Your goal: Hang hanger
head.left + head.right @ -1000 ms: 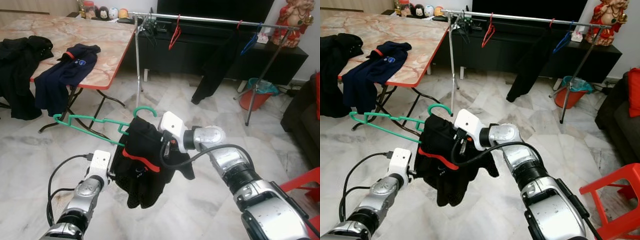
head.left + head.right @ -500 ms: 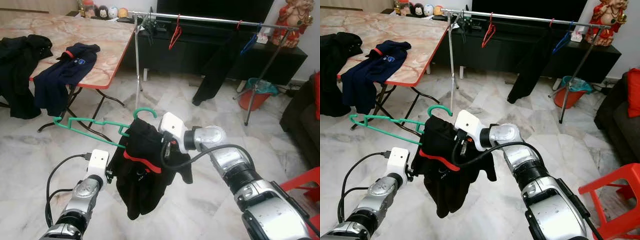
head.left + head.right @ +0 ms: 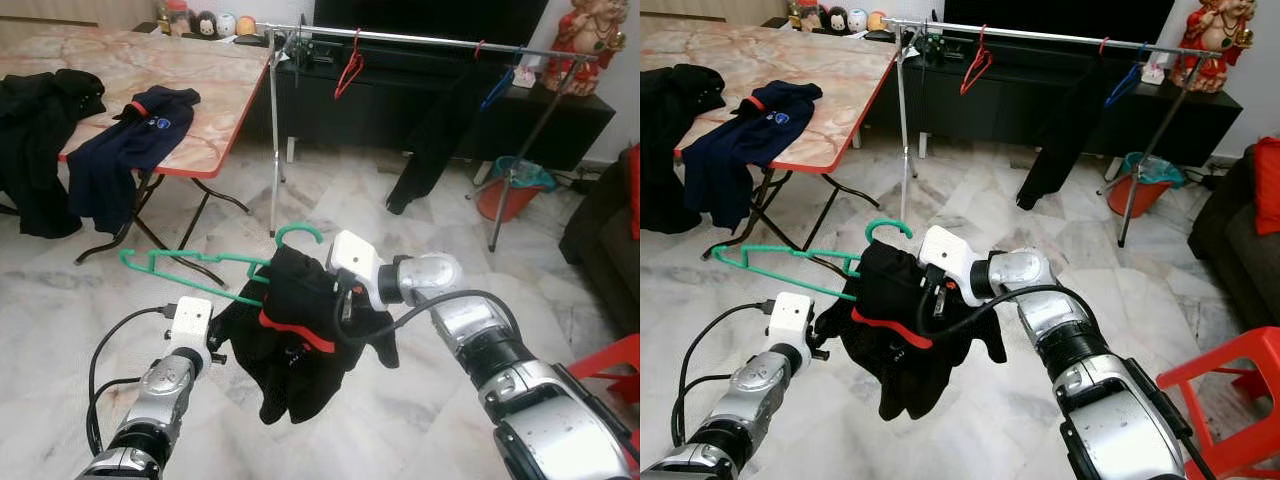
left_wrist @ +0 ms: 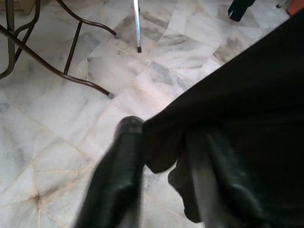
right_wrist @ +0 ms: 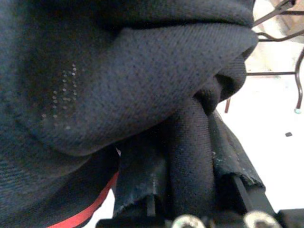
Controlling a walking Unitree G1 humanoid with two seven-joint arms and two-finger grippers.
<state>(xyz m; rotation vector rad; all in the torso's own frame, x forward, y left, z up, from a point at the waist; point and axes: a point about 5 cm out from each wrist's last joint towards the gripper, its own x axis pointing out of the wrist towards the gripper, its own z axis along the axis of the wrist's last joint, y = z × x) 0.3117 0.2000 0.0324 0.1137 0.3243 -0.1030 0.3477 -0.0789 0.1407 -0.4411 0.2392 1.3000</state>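
A green hanger (image 3: 180,262) carries a black garment with a red stripe (image 3: 300,355), bunched over its right half below the hook (image 3: 300,232). My right gripper (image 3: 338,298) is shut on the hanger's neck through the cloth; in the right wrist view a roll of black fabric (image 5: 190,142) sits clamped between the fingers. My left gripper (image 3: 222,342) is at the garment's lower left edge. In the left wrist view its fingers (image 4: 121,161) stand apart, with a loose fold of the cloth (image 4: 164,152) hanging between them. The clothes rail (image 3: 420,40) stands beyond, across the floor.
On the rail hang a red hanger (image 3: 348,68), a black garment (image 3: 435,130) and a blue hanger (image 3: 497,88). A marble-topped table (image 3: 215,90) with dark clothes is at the left. An orange bucket (image 3: 505,195) and a red stool (image 3: 612,372) are at the right.
My right gripper has carried the hanger and garment a little to the right and back towards me. The garment's left edge is still at my left gripper, which has hardly moved.
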